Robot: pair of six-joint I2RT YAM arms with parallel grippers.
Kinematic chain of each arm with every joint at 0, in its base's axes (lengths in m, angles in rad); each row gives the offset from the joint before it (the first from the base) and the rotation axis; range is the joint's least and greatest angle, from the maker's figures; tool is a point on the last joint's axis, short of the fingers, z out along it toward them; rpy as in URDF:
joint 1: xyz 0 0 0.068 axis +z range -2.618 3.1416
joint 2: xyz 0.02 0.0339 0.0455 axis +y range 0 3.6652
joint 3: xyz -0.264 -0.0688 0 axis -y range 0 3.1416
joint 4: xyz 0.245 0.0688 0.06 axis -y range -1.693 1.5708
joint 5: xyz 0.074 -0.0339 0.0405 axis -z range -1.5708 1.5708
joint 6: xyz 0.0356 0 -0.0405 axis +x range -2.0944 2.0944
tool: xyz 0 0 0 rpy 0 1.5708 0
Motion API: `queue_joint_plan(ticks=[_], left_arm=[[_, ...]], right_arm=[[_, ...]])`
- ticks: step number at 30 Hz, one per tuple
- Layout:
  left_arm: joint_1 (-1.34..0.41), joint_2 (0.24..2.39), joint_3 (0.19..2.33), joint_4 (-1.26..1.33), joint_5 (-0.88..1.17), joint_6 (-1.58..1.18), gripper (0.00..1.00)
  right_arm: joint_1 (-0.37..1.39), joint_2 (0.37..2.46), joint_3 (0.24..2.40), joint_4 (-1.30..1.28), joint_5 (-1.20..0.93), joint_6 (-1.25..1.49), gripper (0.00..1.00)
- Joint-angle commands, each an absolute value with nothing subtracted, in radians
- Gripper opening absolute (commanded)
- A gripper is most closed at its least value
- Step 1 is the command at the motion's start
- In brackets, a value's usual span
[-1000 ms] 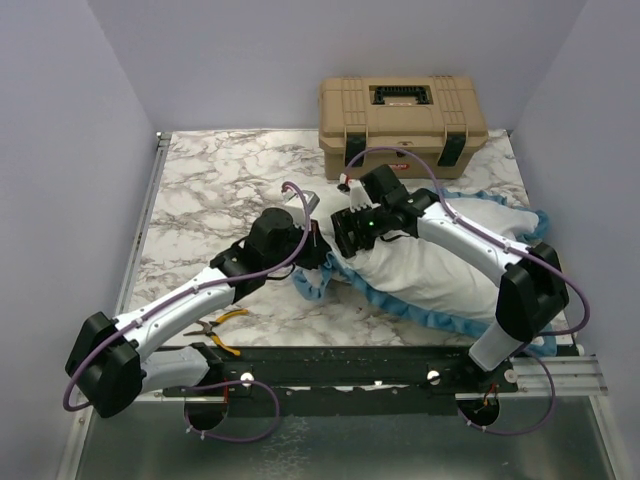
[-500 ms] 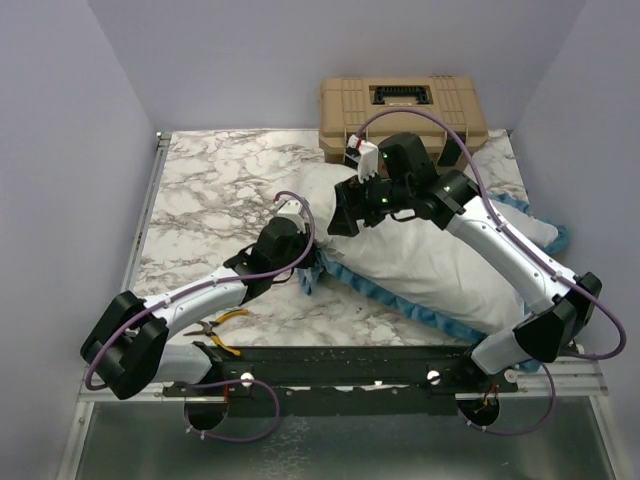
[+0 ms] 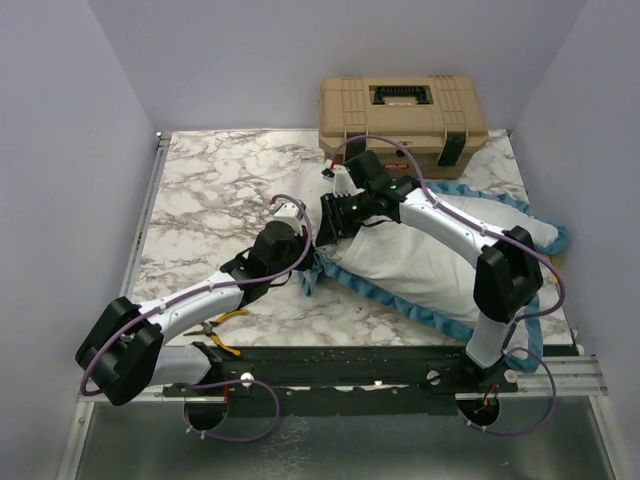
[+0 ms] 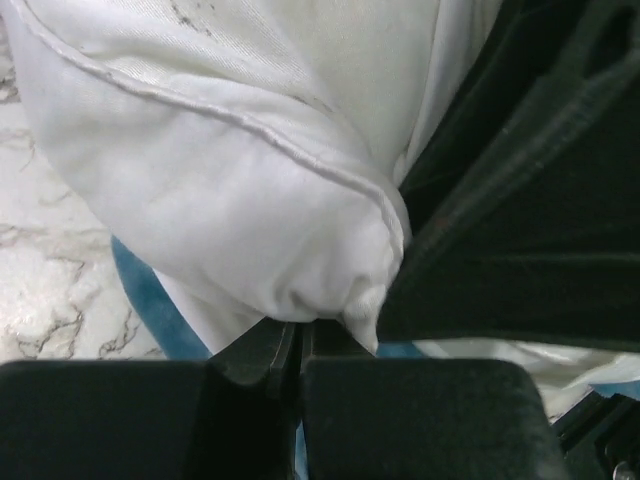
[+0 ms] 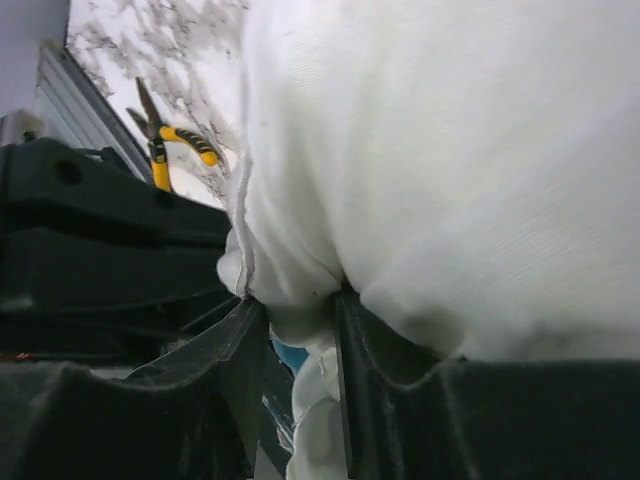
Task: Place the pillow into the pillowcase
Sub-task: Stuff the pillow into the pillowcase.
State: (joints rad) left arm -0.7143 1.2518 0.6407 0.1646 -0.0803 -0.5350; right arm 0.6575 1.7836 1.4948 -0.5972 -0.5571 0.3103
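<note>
The right gripper (image 5: 300, 312) is narrowed onto a small bunch of white cloth, which is squeezed between its two black fingers (image 5: 240, 365). From the seam running beside it, this cloth is judged to be a corner of the large, plump, white stuffed pillow (image 3: 400, 268). The left gripper (image 4: 297, 345) is closed fully, finger against finger, just beneath that same corner. Whether a thin fold is nipped in it cannot be told from its own camera. From above it is seen at the blue frilled edge of the large fabric pillowcase (image 3: 398, 300).

The two grippers are set very near each other at the left end of the pillow, and the right arm is stretched across the pillow's top. The pillow is laid on the right half of the grey-veined white marble table (image 3: 215, 180), with blue frill showing along its near side and at its far right. How much of it is already inside the case cannot be made out. A tan plastic toolbox (image 3: 403, 112) is stood just beyond, and yellow-handled pliers (image 3: 225, 318) are lying beside the left arm.

Several failures can be foreseen:
- So small a pinch could be pulled free once the pillow's weight is dragged.
- If nothing is held on the left, the case would be carried along with the pillow instead of being drawn over it.
- With the fingers so close, a collision could be caused by any sideways move.
</note>
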Motion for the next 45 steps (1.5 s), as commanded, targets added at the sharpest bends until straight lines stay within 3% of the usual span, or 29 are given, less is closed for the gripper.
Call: queue_joint_plan(ticks=[1,6,11,16,21,26,32,41,45], left_arm=[[-0.708,1.165,0.632,0.223,-0.128,-0.53,0.0],[-0.708,1.097,0.651,0.228,-0.093,-0.471,0.0],[-0.709,1.048,0.686,0.288,0.058,-0.393,0.0],[-0.709,1.068,0.756,0.38,0.315,-0.382,0.0],[-0.74,1.173,0.871,0.396,0.426,-0.411,0.0],[-0.754,1.201,0.889,0.355,0.209,-0.405,0.0],[-0.756,1.204,0.975,-0.002,-0.198,-0.357,0.0],[-0.778,1.241,1.113,-0.328,-0.317,-0.215,0.0],[-0.821,1.258,1.201,-0.448,-0.462,-0.145,0.0]], right_arm=[[0.655,1.846,1.476,-0.694,-0.35,0.331,0.34],[0.655,1.899,1.472,-0.818,-0.108,0.286,0.32],[0.66,1.976,1.451,-0.881,-0.05,0.247,0.31],[0.685,2.002,1.388,-0.846,-0.211,0.208,0.31],[0.687,1.965,1.321,-0.72,-0.574,0.205,0.32],[0.686,1.948,1.268,-0.692,-0.891,0.198,0.32],[0.685,1.896,1.202,-0.876,-0.755,0.175,0.32],[0.667,1.796,1.167,-0.989,-0.409,0.316,0.31],[0.669,1.814,1.185,-1.011,-0.382,0.292,0.31]])
